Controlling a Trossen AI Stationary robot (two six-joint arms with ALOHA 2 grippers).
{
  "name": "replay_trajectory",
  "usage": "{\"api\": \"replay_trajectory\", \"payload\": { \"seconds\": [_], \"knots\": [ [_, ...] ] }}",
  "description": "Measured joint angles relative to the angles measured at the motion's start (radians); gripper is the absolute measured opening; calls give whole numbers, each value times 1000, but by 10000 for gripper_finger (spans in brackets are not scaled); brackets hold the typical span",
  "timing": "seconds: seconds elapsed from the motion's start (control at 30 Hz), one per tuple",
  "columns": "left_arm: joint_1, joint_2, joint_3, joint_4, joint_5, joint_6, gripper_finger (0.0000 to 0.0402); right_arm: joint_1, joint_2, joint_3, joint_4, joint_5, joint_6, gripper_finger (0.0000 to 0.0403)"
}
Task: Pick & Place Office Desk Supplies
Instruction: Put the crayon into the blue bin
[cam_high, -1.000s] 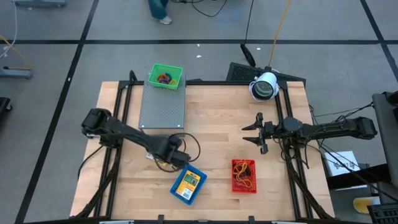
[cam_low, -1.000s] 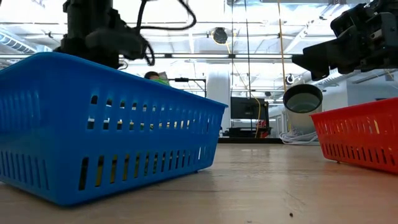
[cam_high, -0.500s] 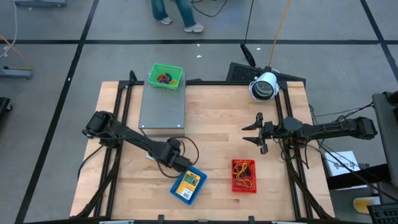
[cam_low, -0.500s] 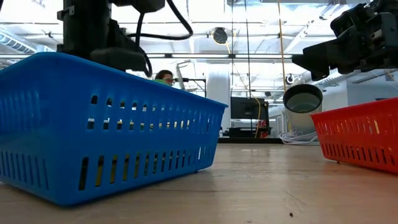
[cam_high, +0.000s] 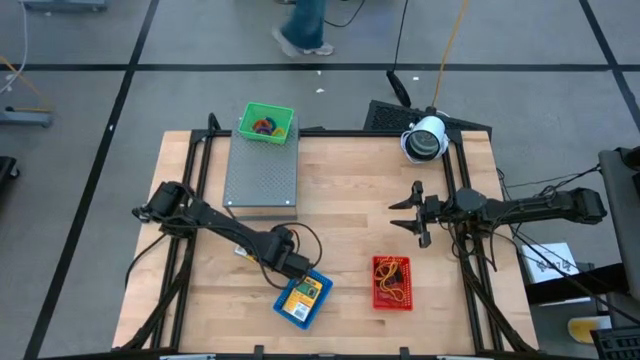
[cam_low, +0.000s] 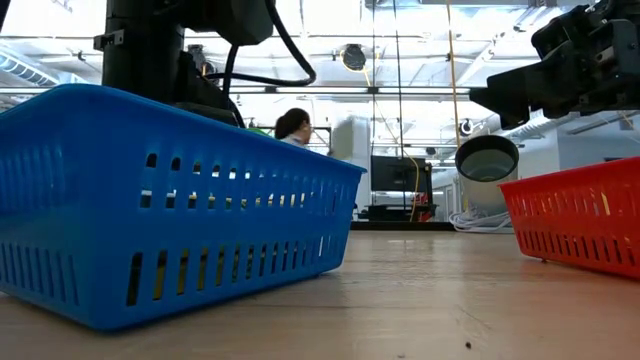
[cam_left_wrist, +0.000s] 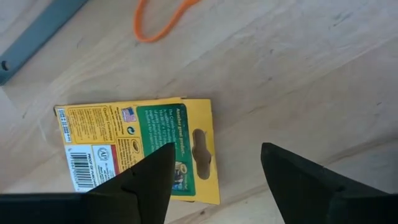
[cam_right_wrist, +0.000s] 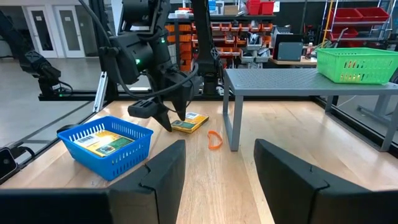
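1. Left wrist view: the left pincer (cam_left_wrist: 211, 180) hangs open just above a yellow packet (cam_left_wrist: 140, 149) lying flat on the table (cam_left_wrist: 298, 68), likely lined up for a grasp.
2. An orange rubber band (cam_left_wrist: 161, 18) lies near; the blue basket (cam_high: 302, 297) is just beside.
3. The right pincer (cam_high: 405, 212), open, waits near the table's right edge.

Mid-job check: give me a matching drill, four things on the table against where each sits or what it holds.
1 green basket
2 blue basket
3 red basket
4 orange rubber band

A holds yellow packets
B on bare wood by the box's leg
C on top of the grey perforated box
D holds tangled loops

Pairs: 1-C, 2-A, 3-D, 4-B
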Motion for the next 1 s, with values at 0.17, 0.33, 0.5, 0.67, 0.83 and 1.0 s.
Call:
{"api": "replay_trajectory", "payload": {
  "seconds": [0.17, 0.33, 0.5, 0.67, 0.83, 1.0],
  "knots": [
    [2, 0, 0, -23, -5, -15, 248, 0, 0, 0, 0, 0, 0, 181],
    [2, 0, 0, -25, -9, -21, 248, 0, 0, 0, 0, 0, 0, 181],
    [3, 13, -3, -24, -8, -21, 248, 0, 0, 0, 0, 0, 0, 181],
    [8, 34, -4, -18, 0, -14, 248, 0, 0, 0, -2, 0, 0, 181],
    [9, 46, -4, -22, -1, -14, 248, 0, 1, 0, -4, 0, 0, 181],
    [15, 57, -4, -28, -9, -14, 248, 0, 1, 0, -5, 0, 0, 181]
  ]
}}
